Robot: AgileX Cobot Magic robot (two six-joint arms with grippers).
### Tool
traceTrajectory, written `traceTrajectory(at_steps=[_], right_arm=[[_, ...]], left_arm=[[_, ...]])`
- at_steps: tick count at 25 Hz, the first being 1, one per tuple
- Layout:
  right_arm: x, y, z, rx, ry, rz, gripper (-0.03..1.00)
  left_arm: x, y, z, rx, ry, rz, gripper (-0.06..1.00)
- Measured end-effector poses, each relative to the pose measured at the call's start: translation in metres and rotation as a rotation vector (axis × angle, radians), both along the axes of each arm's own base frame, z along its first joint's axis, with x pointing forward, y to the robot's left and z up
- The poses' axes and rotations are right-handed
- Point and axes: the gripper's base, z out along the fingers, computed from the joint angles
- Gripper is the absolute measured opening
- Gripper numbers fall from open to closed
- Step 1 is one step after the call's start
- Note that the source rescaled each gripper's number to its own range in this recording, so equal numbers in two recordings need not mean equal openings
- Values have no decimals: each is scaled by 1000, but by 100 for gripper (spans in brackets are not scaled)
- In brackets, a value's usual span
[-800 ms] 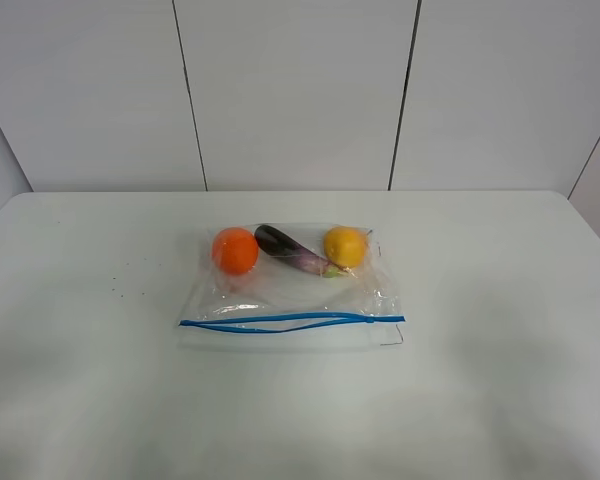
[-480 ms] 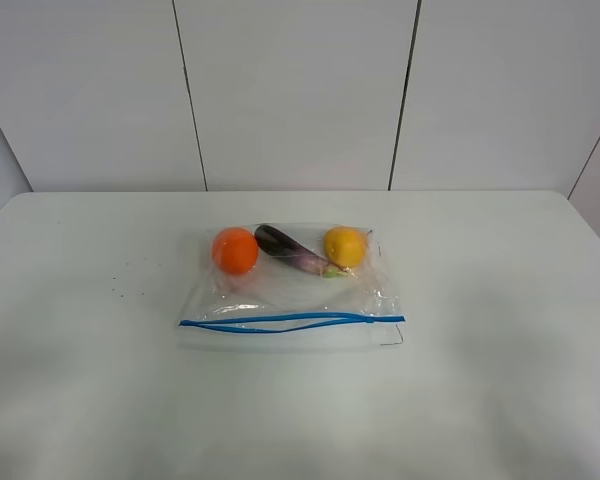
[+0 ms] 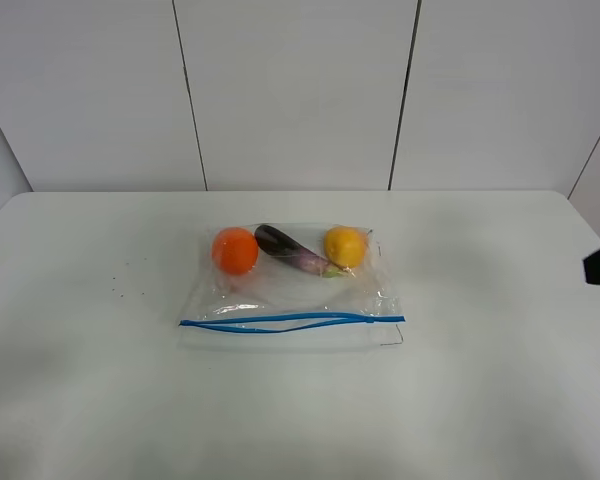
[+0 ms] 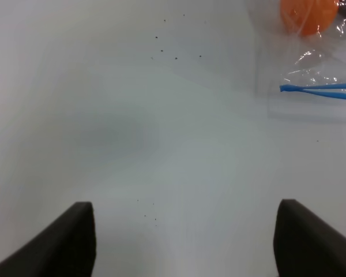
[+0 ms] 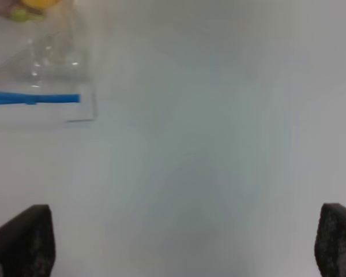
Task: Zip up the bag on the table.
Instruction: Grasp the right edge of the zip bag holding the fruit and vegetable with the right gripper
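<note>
Bag point(image 3: 290, 290) mid-frame on table point(image 3: 100, 400); lay with zip edge point(image 3: 385, 320) lowest, bare white all round. Left gripper point(image 4: 184, 231) and right gripper point(image 5: 184, 231) spread wide, touched nothing.

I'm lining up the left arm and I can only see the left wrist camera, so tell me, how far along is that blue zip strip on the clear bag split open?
Observer: On the high camera the thin blue zip strip of the clear plastic zip bag gapes from its left end past the middle; its two lines join near the right end.
Operator: What's inside besides the round orange fruit?
Observer: A dark purple aubergine and a round yellow fruit, along the far edge, away from the zip.
Operator: And the right arm?
Observer: Its black fingers are wide apart over the plain white table, holding nothing, beside the bag's right end.
</note>
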Motion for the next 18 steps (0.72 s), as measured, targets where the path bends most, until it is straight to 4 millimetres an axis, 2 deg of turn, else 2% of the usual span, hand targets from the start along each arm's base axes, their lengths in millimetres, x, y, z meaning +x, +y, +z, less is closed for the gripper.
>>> traceTrajectory(at_steps=[4,9,13,18], right_arm=[[57,4,-20,51,125,8,100],[109,11,-69,117,232,55,100],[140,20,-113,209,288,109,100],[164,33,-164,358,348,171,100]], left_arm=[[0,0,0,0,0,0,100],[0,0,0,0,0,0,100],[0,0,0,0,0,0,100],[0,0,0,0,0,0,100]])
